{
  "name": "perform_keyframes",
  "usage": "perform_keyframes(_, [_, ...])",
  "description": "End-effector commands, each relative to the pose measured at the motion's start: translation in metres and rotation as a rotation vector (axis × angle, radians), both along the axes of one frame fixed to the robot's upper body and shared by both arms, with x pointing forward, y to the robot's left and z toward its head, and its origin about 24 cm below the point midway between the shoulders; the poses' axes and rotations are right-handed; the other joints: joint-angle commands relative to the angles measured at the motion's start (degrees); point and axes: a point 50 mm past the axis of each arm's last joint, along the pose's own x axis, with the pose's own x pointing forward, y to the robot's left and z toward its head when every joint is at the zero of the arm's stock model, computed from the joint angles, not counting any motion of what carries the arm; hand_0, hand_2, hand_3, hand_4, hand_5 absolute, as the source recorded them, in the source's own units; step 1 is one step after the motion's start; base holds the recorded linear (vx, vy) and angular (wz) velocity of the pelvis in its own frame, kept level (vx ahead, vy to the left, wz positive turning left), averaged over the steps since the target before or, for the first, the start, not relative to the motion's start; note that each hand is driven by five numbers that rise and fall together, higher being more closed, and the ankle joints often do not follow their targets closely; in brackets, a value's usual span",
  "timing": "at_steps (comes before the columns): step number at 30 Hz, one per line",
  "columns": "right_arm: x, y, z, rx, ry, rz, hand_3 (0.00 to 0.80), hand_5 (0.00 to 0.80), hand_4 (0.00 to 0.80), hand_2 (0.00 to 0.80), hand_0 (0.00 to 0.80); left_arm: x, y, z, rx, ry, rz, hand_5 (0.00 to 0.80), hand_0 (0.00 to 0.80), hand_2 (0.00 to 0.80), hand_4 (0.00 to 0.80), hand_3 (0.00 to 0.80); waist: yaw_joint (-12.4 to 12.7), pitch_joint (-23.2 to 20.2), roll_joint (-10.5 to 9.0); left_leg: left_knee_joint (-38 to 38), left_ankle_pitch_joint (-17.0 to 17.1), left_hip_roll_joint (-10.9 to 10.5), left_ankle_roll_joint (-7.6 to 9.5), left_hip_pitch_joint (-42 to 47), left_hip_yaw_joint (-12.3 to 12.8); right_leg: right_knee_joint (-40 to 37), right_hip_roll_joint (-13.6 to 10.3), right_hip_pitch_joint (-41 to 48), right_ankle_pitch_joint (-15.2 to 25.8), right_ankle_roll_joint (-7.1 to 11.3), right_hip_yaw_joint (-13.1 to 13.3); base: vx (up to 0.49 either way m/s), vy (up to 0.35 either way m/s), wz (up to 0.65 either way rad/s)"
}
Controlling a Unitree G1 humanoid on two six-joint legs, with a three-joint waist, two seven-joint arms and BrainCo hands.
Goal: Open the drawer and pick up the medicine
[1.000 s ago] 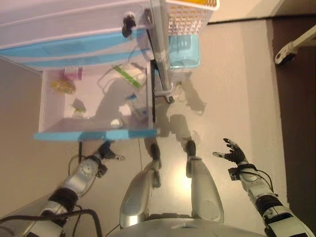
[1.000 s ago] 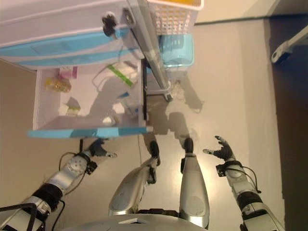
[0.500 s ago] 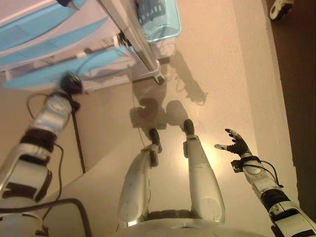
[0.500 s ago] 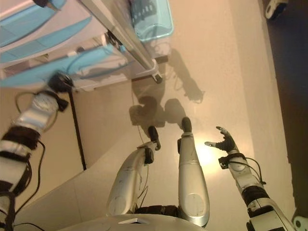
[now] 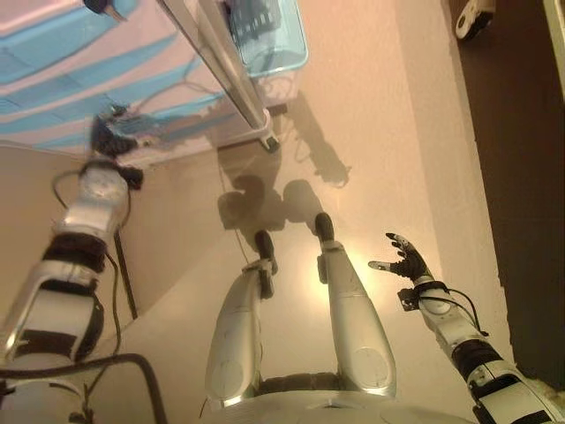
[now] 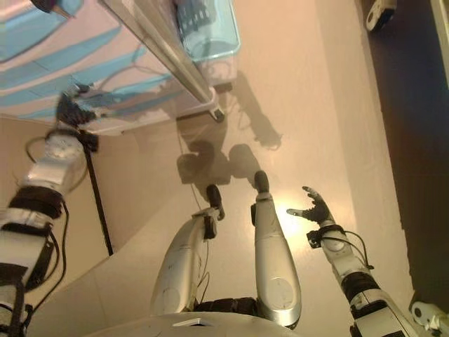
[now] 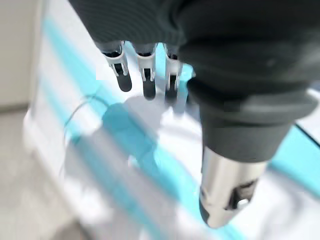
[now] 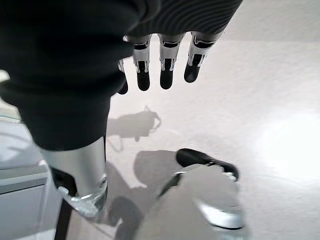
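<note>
The white drawer unit (image 5: 79, 84) with light blue fronts stands at the upper left. My left hand (image 5: 109, 140) is raised to the lowest blue drawer front (image 5: 181, 111). In the left wrist view its fingers (image 7: 145, 76) hang straight over the white and blue surface and hold nothing. The inside of the drawer is hidden with the drawer shut, and no medicine shows in any view. My right hand (image 5: 404, 262) hovers open over the floor at the lower right, far from the drawers, its fingers (image 8: 167, 70) spread and relaxed.
A light blue plastic bin (image 5: 269, 35) sits to the right of the drawers behind a slanting metal leg (image 5: 216, 62) that ends in a caster (image 5: 270, 142). A dark floor strip (image 5: 521, 177) runs down the right side. A white wheeled foot (image 5: 472, 14) shows at the top right.
The drawer has been pushed shut, so its inside no longer shows. My left arm has risen from below the drawer front up to it. The right hand keeps its open pose.
</note>
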Motion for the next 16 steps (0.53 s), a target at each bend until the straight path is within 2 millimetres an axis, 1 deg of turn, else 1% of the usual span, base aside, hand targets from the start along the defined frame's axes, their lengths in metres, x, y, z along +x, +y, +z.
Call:
perform_keyframes(1, [-0.022,0.004,-0.014,0.073,0.035,-0.013,0.0,0.0,0.0,0.0,0.0,-0.03,0.008,-0.04,-0.099,0.065,-0.054,0.0,0.0,0.0,0.0,0.0,2.6,-6.5,-1.49,0.9,-4.7,-4.9,3.19,2.1,0.0,-8.3,-0.4,5.7,1.9,2.03,-1.6,0.081,-0.039,0.11])
perform_keyframes(2, [-0.027,0.003,-0.018,0.075,0.057,-0.016,0.0,0.0,0.0,0.0,0.0,-0.044,0.004,-0.064,-0.139,0.115,-0.061,0.0,0.0,0.0,0.0,0.0,3.3,-7.6,-1.55,-0.5,-4.4,-5.2,3.06,3.9,-0.8,-9.4,-0.7,7.9,1.8,2.08,-2.1,0.092,-0.038,0.17])
perform_keyframes(3, [-0.031,0.001,-0.022,0.076,0.075,-0.014,0.0,0.0,0.0,0.0,0.0,-0.053,0.002,-0.08,-0.159,0.159,-0.076,0.0,0.0,0.0,0.0,0.0,3.7,-8.4,-1.63,-1.5,-4.2,-5.3,2.92,5.3,-1.3,-10.2,-0.9,9.7,1.7,2.09,-2.5,0.067,-0.029,0.18])
perform_keyframes(4, [-0.031,0.001,-0.022,0.076,0.075,-0.014,0.0,0.0,0.0,0.0,0.0,-0.053,0.002,-0.08,-0.159,0.159,-0.076,0.0,0.0,0.0,0.0,0.0,3.7,-8.6,-1.69,-1.7,-4.0,-5.3,2.9,5.2,-1.3,-10.4,-1.0,9.6,1.8,2.08,-2.5,0.113,-0.041,0.19])
perform_keyframes(5, [-0.041,-0.003,-0.029,0.082,0.113,-0.026,0.0,0.0,0.0,0.0,0.0,-0.072,0.002,-0.105,-0.234,0.218,-0.105,0.0,0.0,0.0,0.0,0.0,4.3,-10.5,-1.82,-3.7,-3.6,-5.3,2.6,7.9,-2.1,-11.6,-1.0,12.7,1.4,1.94,-3.1,0.114,-0.041,0.17])
perform_keyframes(7, [-0.05,-0.007,-0.035,0.082,0.151,-0.038,0.0,0.0,0.0,0.0,0.0,-0.085,-0.001,-0.123,-0.342,0.267,-0.12,0.0,0.0,0.0,0.0,0.0,4.6,-12.5,-2.03,-5.9,-3.1,-5.2,2.37,10.3,-2.6,-12.9,-0.9,15.1,1.1,1.75,-3.6,0.136,-0.042,0.2])
perform_keyframes(8, [-0.055,-0.009,-0.038,0.081,0.172,-0.046,0.0,0.0,0.0,0.0,0.0,-0.092,-0.003,-0.134,-0.367,0.296,-0.125,0.0,0.0,0.0,0.0,0.0,4.7,-13.6,-2.07,-7.1,-2.9,-5.0,2.17,11.7,-2.9,-13.6,-0.9,16.7,0.9,1.68,-3.9,0.134,-0.033,0.18])
perform_keyframes(9, [-0.061,-0.011,-0.043,0.079,0.199,-0.056,0.0,0.0,0.0,0.0,0.0,-0.102,-0.007,-0.146,-0.395,0.333,-0.125,0.0,0.0,0.0,0.0,0.0,4.9,-14.8,-2.08,-8.3,-2.7,-4.9,1.99,13.2,-3.2,-14.4,-0.9,18.4,0.7,1.62,-4.3,0.167,-0.043,0.17])
perform_keyframes(10, [-0.071,-0.013,-0.049,0.076,0.243,-0.066,0.0,0.0,0.0,0.0,0.0,-0.118,-0.012,-0.165,-0.416,0.403,-0.126,0.0,0.0,0.0,0.0,0.0,5.1,-16.8,-2.16,-10.4,-2.3,-4.5,1.77,15.3,-3.6,-15.5,-0.7,20.4,0.5,1.49,-4.6,0.162,-0.053,0.17])
perform_keyframes(12, [-0.083,-0.016,-0.058,0.067,0.298,-0.076,0.0,0.0,0.0,0.0,0.0,-0.134,-0.019,-0.183,-0.444,0.474,-0.116,0.0,0.0,0.0,0.0,0.0,5.4,-19.0,-2.19,-12.4,-1.7,-4.0,1.42,17.5,-4.1,-16.4,-0.4,22.5,0.3,1.29,-5.2,0.142,-0.052,0.24])
perform_keyframes(13, [-0.091,-0.017,-0.063,0.063,0.337,-0.081,0.0,0.0,0.0,0.0,0.0,-0.146,-0.024,-0.195,-0.456,0.528,-0.114,0.0,0.0,0.0,0.0,0.0,5.5,-20.5,-2.1,-13.7,-1.4,-3.7,1.25,18.9,-4.3,-16.8,-0.3,23.7,0.1,1.24,-5.6,0.129,-0.042,0.24])
perform_keyframes(15, [-0.102,-0.017,-0.071,0.057,0.392,-0.09,0.0,0.0,0.0,0.0,0.0,-0.16,-0.032,-0.21,-0.461,0.613,-0.135,0.0,0.0,0.0,0.0,0.0,5.7,-22.5,-1.99,-15.8,-0.8,-3.2,1.04,21.1,-4.7,-17.3,0.0,25.5,-0.2,1.12,-6.2,0.118,-0.04,0.16])
perform_keyframes(16, [-0.105,-0.016,-0.073,0.057,0.404,-0.093,0.0,0.0,0.0,0.0,0.0,-0.163,-0.033,-0.212,-0.46,0.636,-0.142,0.0,0.0,0.0,0.0,0.0,5.8,-23.0,-1.96,-16.3,-0.7,-3.0,0.97,21.6,-4.7,-17.5,0.1,26.0,-0.3,1.12,-6.3,0.066,-0.023,0.06])
